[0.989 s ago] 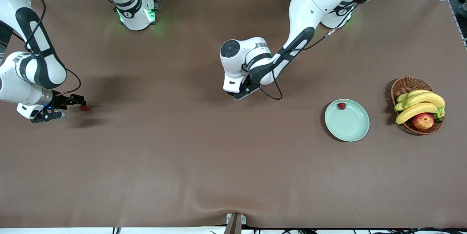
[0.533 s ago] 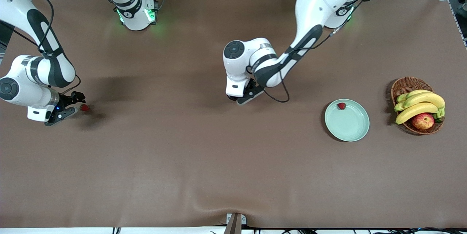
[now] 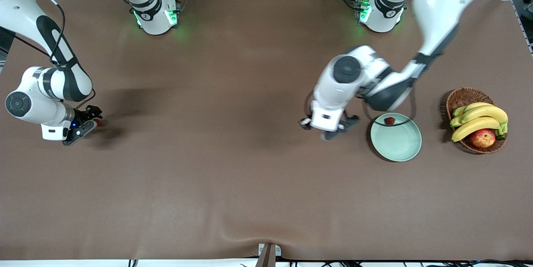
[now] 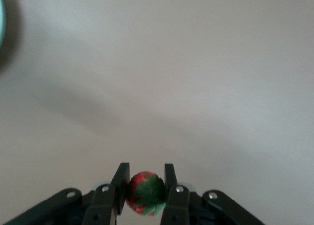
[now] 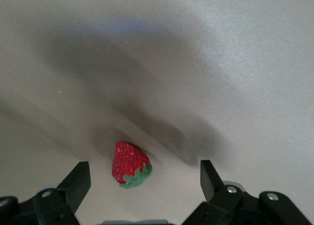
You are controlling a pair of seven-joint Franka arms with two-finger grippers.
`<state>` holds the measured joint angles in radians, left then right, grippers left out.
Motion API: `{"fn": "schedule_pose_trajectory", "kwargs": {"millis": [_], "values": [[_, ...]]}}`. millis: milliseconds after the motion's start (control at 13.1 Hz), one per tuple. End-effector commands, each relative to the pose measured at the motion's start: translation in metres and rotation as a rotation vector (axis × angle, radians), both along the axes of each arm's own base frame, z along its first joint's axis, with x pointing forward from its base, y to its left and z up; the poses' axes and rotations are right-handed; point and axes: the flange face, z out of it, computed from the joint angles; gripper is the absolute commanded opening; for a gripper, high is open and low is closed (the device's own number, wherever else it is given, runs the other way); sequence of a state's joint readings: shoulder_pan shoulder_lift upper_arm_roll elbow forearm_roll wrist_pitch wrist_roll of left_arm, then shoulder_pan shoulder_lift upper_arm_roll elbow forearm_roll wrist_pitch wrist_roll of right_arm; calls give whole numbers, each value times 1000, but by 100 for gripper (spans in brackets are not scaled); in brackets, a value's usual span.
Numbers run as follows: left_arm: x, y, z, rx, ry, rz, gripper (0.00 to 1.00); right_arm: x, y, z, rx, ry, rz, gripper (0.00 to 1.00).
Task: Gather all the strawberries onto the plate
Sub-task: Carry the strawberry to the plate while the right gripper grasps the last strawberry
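Meanwhile, the left gripper pinches a strawberry over bare table beside the plate. At the plate's eleven o'clock lies another berry. Right gripper, spread wide, straddles a third berry.

Both Franka arms are glossy white with black bands at the joints and round dark caps on the wrist housings. Thin black cables loop along the forearms. The bases glow green. Each gripper has black fingers fixed with small silver screws on angular black linkages.
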<state>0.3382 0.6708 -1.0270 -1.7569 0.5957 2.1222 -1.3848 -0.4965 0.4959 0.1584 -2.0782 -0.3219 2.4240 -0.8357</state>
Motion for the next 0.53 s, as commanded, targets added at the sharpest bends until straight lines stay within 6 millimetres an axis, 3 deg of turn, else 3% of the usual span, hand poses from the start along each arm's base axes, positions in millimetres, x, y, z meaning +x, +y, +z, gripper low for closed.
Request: {"fn": "schedule_pose_trajectory", "kwargs": {"millis": [0, 76, 152, 304, 381, 457], "values": [[-17, 48, -19, 60, 56, -99, 0, -3, -1, -3, 8, -57, 134, 100], [-11, 75, -26, 67, 67, -133, 0, -3, -1, -4, 10, -55, 139, 100], [-5, 101, -31, 72, 76, -161, 0, -3, -1, -3, 9, -57, 139, 93], [5, 148, -37, 74, 86, -215, 0, -3, -1, -3, 9, -57, 139, 72], [8, 164, -40, 70, 93, -217, 0, -3, -2, -3, 9, -57, 137, 61], [8, 169, -42, 70, 97, -237, 0, -4, -2, -4, 10, -54, 136, 41]]}}
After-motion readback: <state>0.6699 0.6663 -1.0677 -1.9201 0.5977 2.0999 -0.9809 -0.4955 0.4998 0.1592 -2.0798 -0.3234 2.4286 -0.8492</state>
